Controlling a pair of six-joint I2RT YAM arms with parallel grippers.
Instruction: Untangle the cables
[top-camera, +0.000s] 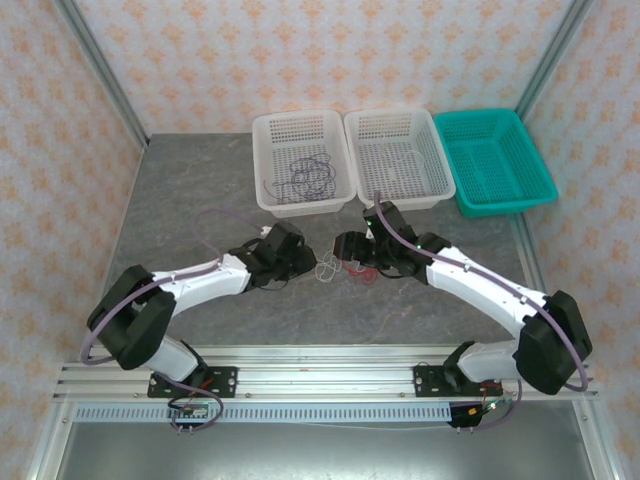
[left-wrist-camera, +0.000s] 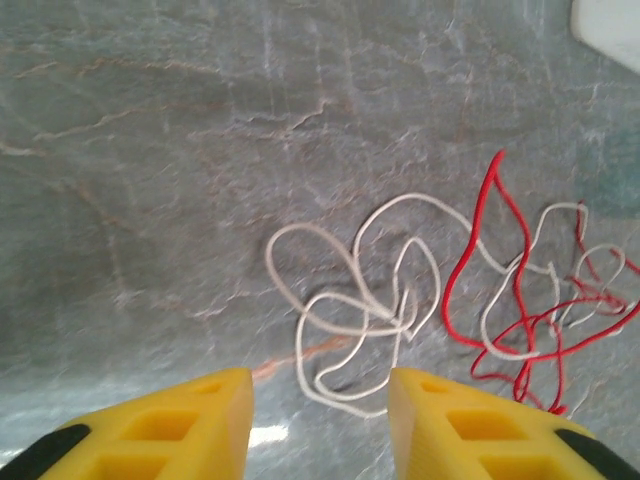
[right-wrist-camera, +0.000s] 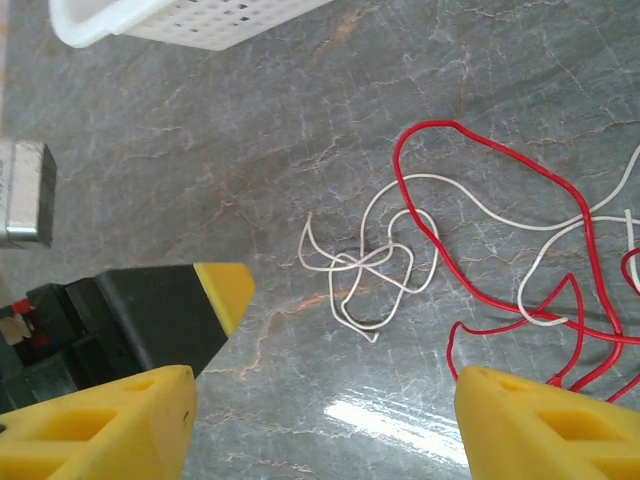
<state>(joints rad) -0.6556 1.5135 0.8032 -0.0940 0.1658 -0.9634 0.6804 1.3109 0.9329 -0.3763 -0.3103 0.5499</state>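
A thin white cable (left-wrist-camera: 362, 312) lies in loose loops on the grey stone table, tangled on its right side with a red cable (left-wrist-camera: 508, 300). In the top view the white cable (top-camera: 328, 268) sits between the two grippers, the red cable by the right gripper. My left gripper (left-wrist-camera: 320, 410) is open, its yellow fingertips (left-wrist-camera: 225, 400) just short of the nearest white loop, holding nothing. My right gripper (right-wrist-camera: 320, 425) stands part open above the table, with the white cable (right-wrist-camera: 378, 270) and red cable (right-wrist-camera: 480, 150) ahead of it. A dark purple cable (top-camera: 307, 177) lies coiled in the left white basket.
Three baskets stand at the back: the left white basket (top-camera: 268, 165), a middle white basket (top-camera: 400, 118) and a teal basket (top-camera: 540, 175). The left gripper's finger (right-wrist-camera: 222, 288) shows close beside my right gripper. The left gripper (top-camera: 306, 264) and right gripper (top-camera: 352, 258) nearly face each other.
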